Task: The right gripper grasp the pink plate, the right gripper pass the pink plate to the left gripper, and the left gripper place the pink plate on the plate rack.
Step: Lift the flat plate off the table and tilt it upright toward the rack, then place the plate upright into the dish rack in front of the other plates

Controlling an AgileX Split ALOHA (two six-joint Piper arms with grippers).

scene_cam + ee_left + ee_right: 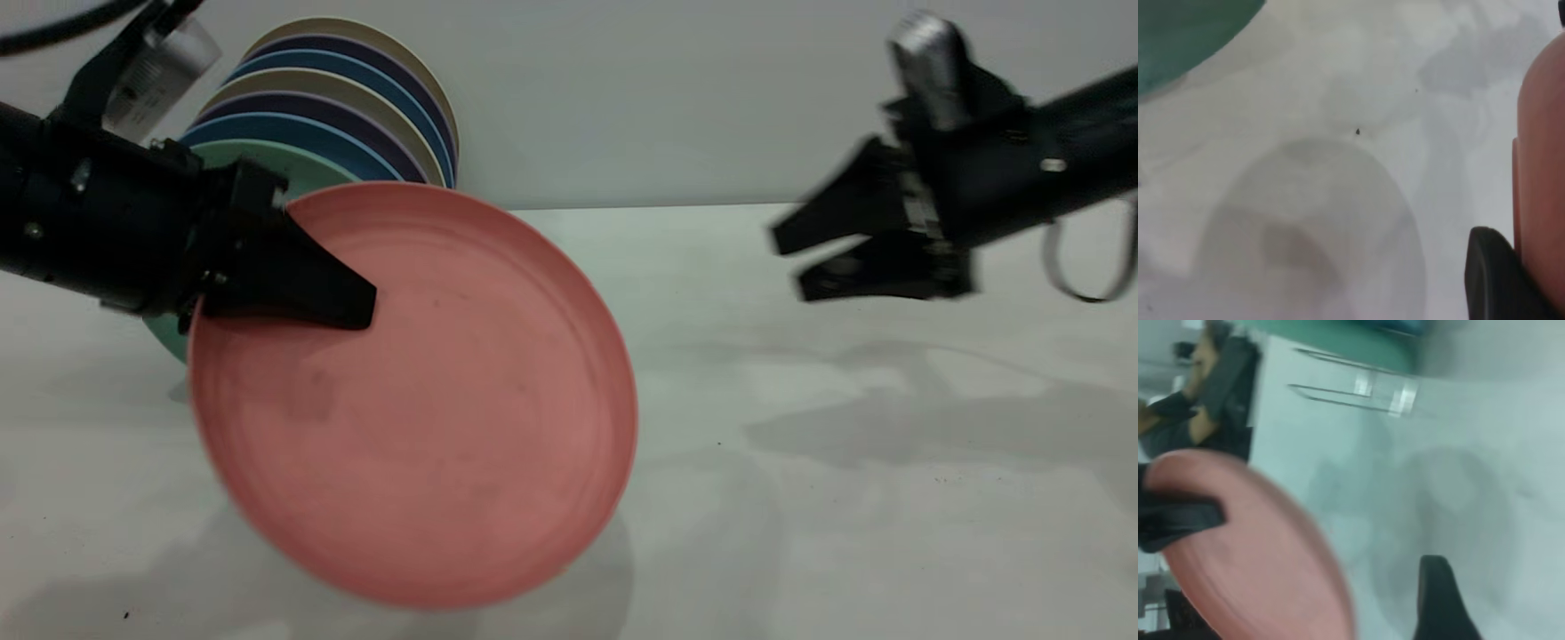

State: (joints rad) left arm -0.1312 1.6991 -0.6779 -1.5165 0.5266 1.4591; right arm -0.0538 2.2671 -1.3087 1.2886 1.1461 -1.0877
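The left gripper [293,276] is clamped on the rim of the pink plate [427,409], holding it tilted above the table [845,498]. The right gripper [800,262], well apart, looks spread and empty.

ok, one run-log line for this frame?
phase: post-handover | left hand: shut on round salmon-pink plastic plate, held above table | right hand: open, clear of plate | silver wire plate rack: pink plate not placed
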